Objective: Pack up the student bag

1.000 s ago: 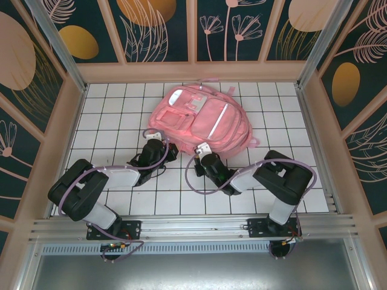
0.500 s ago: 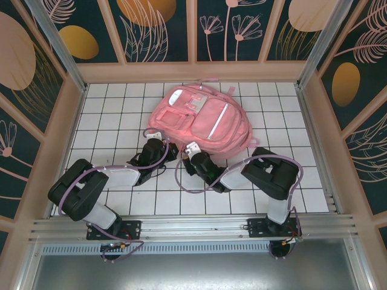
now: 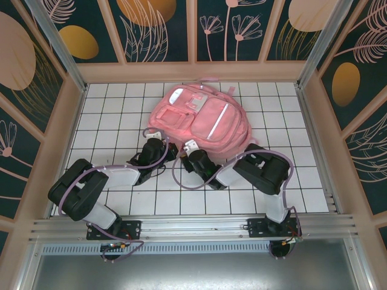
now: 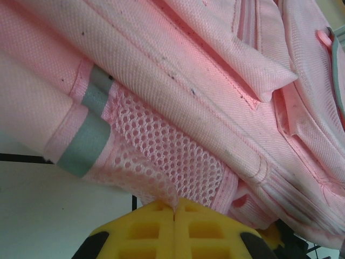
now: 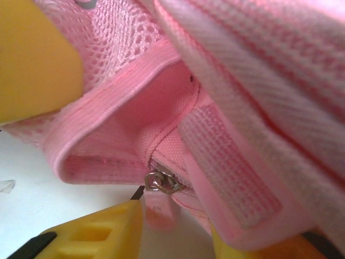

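The tips of the left claw [image 3: 164, 147] are hidden from above under the near edge of the bag [image 3: 199, 121]. In its own wrist view the left claw [image 4: 174, 216] is seen clenched, pad against pad. The edge of the mesh pocket [image 4: 167, 156] is drawn to a point into the seam between the pads, so the bag is gripped there. A grey strip [image 4: 81, 143] is seen beyond the claw to the left, and the rest of the bag is cut off by the frame.

The right claw [image 3: 188, 145] is set against the same near edge, just beside the left one. In its wrist view the right claw [image 5: 175, 221] is seen released, with its pads apart. A zip pull [image 5: 161, 183] hangs just ahead of the gap, and a strap [image 5: 232, 167] runs down over the right-hand pad and hides most of it. A blurred yellow shape [image 5: 32, 59] at the upper left cannot be made out.

The bag lies flat on the table [image 3: 121, 109], directly ahead of both claws and stretching away from them. What is held inside it cannot be told, since only outer cloth is shown. Nothing can be made out through the mesh.
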Tool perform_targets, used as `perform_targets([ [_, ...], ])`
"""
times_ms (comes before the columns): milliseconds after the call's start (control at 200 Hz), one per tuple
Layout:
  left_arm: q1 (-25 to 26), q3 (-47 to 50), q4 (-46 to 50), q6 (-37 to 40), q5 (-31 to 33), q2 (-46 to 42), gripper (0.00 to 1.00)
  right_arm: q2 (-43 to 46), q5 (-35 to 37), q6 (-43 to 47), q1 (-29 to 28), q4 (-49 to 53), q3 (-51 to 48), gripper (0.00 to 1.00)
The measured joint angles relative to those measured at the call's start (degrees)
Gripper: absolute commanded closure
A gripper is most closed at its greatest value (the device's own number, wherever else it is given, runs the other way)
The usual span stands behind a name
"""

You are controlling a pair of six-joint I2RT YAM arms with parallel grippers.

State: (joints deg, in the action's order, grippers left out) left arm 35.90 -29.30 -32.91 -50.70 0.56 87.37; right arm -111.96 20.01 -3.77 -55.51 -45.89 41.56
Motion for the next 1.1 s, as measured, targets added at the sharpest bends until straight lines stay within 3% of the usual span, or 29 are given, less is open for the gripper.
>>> perform_targets([
  [110,-0.15,0.00,-0.04,-0.22,-0.02,0.00,1.00,-0.55,0.85,0.46,0.35,-0.85,0.09,1.00],
  [320,-0.15,0.00,-0.28,-0.50,-0.02,-0.02,1.00,0.02,0.76,0.66,0.37,-2.69,-1.14,1.00],
  [1101,-1.44,-0.26,2.64,-2.99,3.19,-1.95,1.00,19.78,4.74,-7.96,0.81,-3.67,-19.91,1.00],
])
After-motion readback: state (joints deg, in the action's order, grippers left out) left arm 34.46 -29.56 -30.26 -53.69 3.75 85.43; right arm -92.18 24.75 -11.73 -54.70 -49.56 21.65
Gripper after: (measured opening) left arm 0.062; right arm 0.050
